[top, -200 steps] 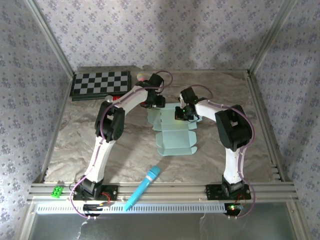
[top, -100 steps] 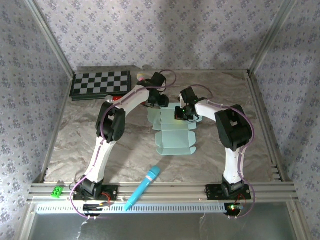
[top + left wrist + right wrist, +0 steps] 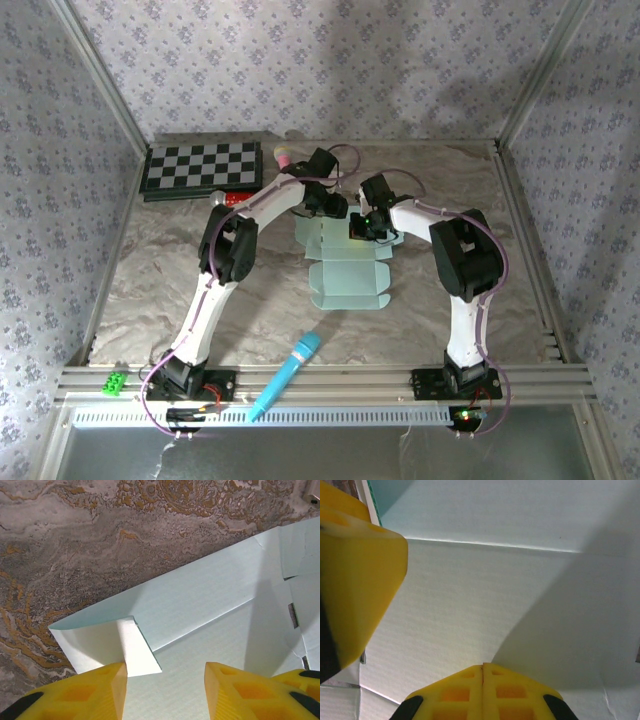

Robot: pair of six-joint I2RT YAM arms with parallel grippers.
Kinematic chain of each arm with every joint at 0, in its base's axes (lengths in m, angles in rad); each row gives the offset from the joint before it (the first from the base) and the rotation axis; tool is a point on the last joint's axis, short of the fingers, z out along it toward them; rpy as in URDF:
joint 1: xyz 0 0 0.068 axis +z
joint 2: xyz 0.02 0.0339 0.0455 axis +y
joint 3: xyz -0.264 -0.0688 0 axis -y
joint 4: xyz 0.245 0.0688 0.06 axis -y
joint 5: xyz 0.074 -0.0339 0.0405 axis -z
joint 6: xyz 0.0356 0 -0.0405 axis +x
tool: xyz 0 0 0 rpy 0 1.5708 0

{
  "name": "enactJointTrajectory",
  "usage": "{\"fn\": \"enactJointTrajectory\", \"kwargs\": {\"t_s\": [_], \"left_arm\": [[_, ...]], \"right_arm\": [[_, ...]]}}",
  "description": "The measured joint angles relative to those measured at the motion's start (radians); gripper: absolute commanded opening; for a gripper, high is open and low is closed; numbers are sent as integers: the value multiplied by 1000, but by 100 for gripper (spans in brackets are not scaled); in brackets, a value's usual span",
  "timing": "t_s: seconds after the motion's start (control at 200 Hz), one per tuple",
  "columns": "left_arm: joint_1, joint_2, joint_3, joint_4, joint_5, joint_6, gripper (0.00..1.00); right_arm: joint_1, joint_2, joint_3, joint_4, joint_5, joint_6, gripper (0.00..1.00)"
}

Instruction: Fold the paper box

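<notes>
Two grippers hang over one sheet, close side by side.

Far off the left gripper's left flank: chessboard [image 3: 200,167] at the table's [image 3: 150,290] back edge. Well behind that gripper, toward the arm bases: blue microphone [image 3: 287,372], lying flat.

Left gripper [image 3: 338,208]: jaws apart, nothing clamped between them. From its wrist [image 3: 162,672], the paper box [image 3: 200,595] lies directly below and ahead of the fingertips as an unfolded sheet. A small white flap [image 3: 136,647] is folded over just ahead of the left finger.

Paper box, overhead [image 3: 350,280]: flat on the table, its far end under both grippers and the larger part trailing back behind them.

Right gripper [image 3: 362,230]: fingertips pressed together, holding nothing [image 3: 483,670]. Pale card [image 3: 495,590] spreads directly beneath and ahead. Contact with the card: cannot tell. The left gripper's yellow finger [image 3: 360,555] sits close on its left.
</notes>
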Motion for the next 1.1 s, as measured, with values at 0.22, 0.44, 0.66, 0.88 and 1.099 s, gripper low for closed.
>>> {"fn": "enactJointTrajectory", "kwargs": {"t_s": [0.22,0.44,0.66,0.88,1.099], "left_arm": [[3,-27,-3,-17,10,0,48],[3,-319,-239,9,-56,-11,53],[3,-603,-583,81,-152,-99,54],[-3,-605,-812,151,-142,-221,55],[-44,-587,-845,243,-106,-300,53]], "right_arm": [[0,0,0,1,0,0,0],[0,-2,-3,5,0,1,0],[0,-5,-9,12,0,3,0],[0,-5,-10,13,1,4,0],[0,-5,-10,13,0,5,0]]}}
